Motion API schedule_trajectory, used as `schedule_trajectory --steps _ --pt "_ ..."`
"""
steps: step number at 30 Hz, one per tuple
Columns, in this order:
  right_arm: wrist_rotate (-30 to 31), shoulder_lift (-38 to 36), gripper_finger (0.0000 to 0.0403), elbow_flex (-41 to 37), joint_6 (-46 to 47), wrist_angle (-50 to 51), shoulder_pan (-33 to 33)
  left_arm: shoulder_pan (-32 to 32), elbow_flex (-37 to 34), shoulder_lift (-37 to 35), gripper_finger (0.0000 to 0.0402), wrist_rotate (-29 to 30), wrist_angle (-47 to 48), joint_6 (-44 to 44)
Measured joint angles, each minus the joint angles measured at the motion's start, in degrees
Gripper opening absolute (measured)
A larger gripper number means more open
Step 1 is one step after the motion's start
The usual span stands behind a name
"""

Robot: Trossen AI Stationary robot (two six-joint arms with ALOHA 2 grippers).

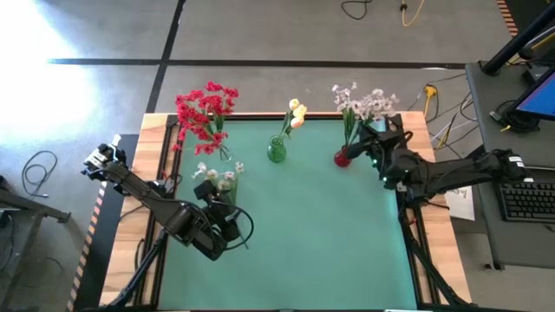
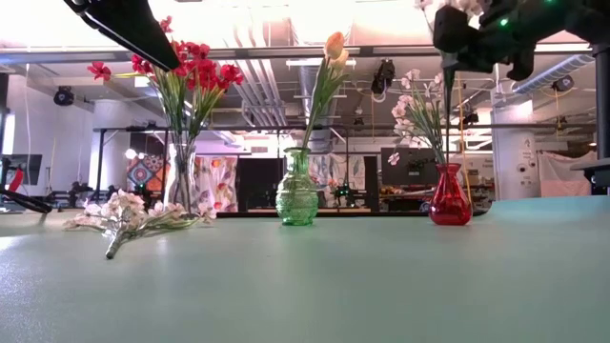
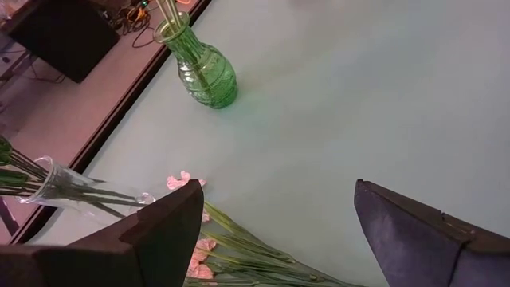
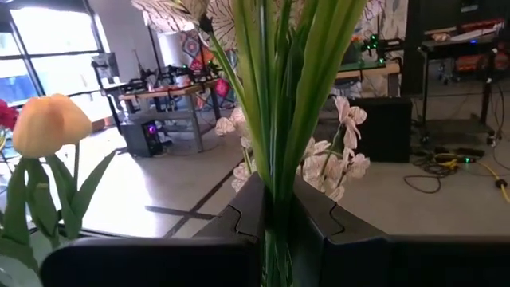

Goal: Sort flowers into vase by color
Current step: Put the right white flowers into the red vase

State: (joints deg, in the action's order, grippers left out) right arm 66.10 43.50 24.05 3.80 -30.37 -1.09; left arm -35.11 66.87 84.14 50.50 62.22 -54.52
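Three vases stand along the table's far edge. A clear vase holds red blooms, a green vase holds cream buds, and a red vase holds a white-pink spray. Another white-pink bunch lies flat on the table near the left edge. My left gripper hovers open well above that bunch, touching nothing. My right gripper is above the red vase, shut on the spray's stems. My right gripper pinches the bundle of green stems of the white-pink spray between its two fingers, below the blooms. The fingers come level from the table's right side and lie across the stems. The spray stands upright, its lower stems reaching down into the red vase's neck.
The green mat is bare over its middle and near part. Beyond the right edge sits a side desk with a keyboard and papers. Cables lie on the floor past the far edge.
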Motion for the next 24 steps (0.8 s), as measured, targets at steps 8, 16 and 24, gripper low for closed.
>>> schedule_trajectory --steps 8,16,24 --pt "0.06 3.01 0.0037 0.00 0.75 0.00 -0.08 -0.02 0.00 0.00 0.0308 0.00 -0.07 0.02" --pt "3.00 4.80 0.0040 -0.12 2.20 0.02 -0.08 -0.02 0.00 0.00 0.0308 0.00 -0.05 0.02" --pt "3.00 4.98 0.0041 -0.17 2.22 0.04 -0.08 -0.02 -0.02 0.00 0.0308 0.00 -0.02 0.02"
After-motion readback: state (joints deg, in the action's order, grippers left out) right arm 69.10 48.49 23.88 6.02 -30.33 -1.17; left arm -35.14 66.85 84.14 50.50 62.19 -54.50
